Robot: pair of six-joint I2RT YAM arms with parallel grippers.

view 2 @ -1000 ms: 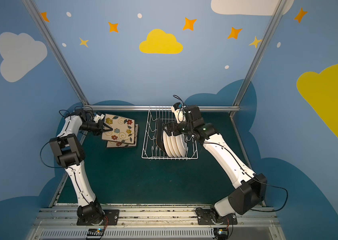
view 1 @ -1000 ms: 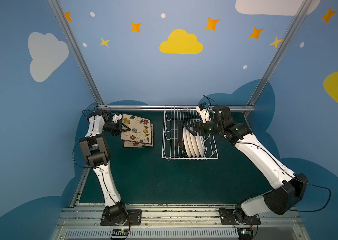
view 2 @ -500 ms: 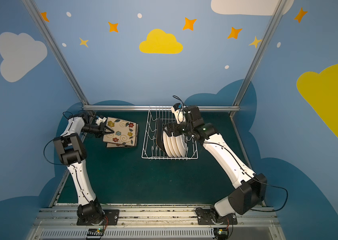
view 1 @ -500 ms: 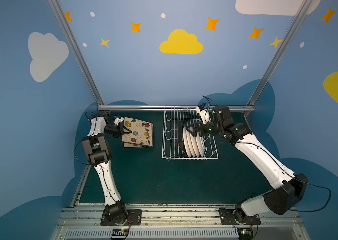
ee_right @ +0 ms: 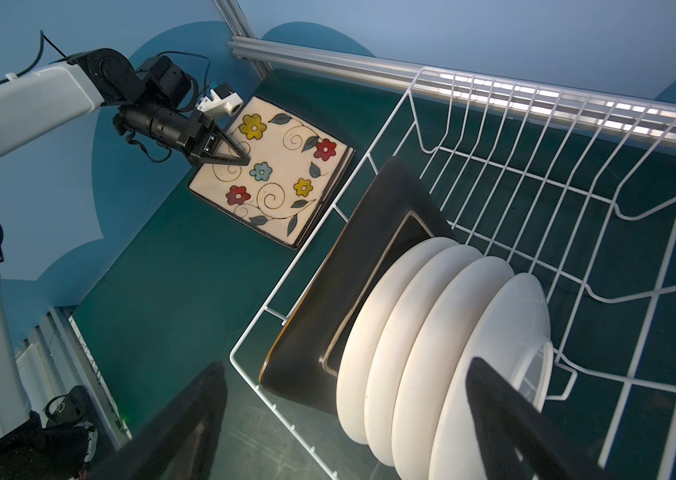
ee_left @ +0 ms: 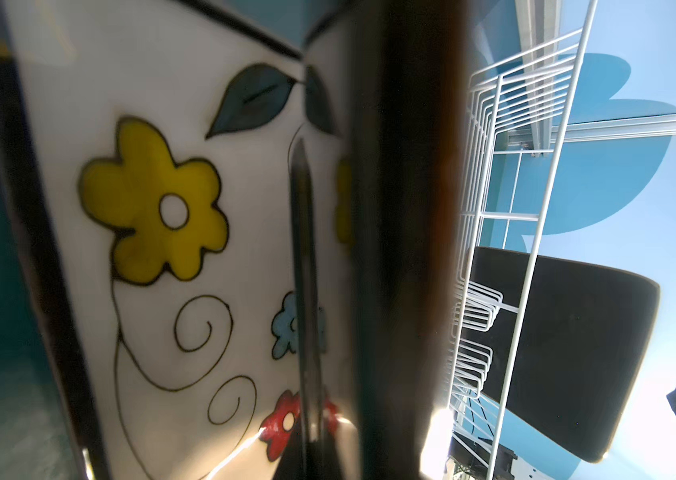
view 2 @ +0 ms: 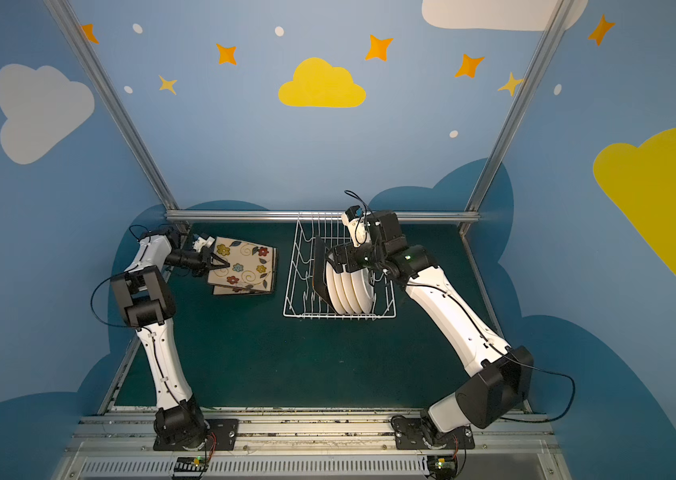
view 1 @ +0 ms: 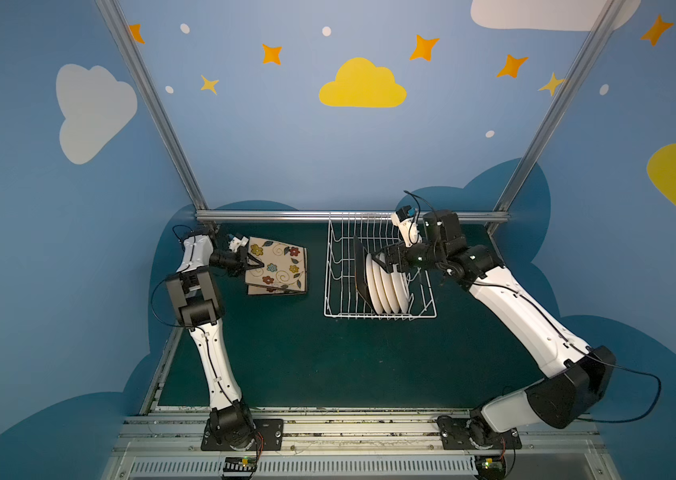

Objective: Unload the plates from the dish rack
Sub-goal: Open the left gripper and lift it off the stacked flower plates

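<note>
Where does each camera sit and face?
Both top views: high at the front, looking down toward the back wall; left arm and right arm whole.
Left wrist: hard against the floral square plate, facing the dish rack; one own finger shows.
Right wrist: above the rack, facing the round white plates and left arm; own fingers show.
Wrist views share the black-backed square plate in the rack.

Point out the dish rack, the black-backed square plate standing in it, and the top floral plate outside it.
dish rack (view 1: 344, 316): in a top view, near rim wire.
black-backed square plate (ee_right: 328, 291): right wrist view, middle of its black back.
top floral plate (ee_right: 280, 172): right wrist view, middle of its cream face.
</note>
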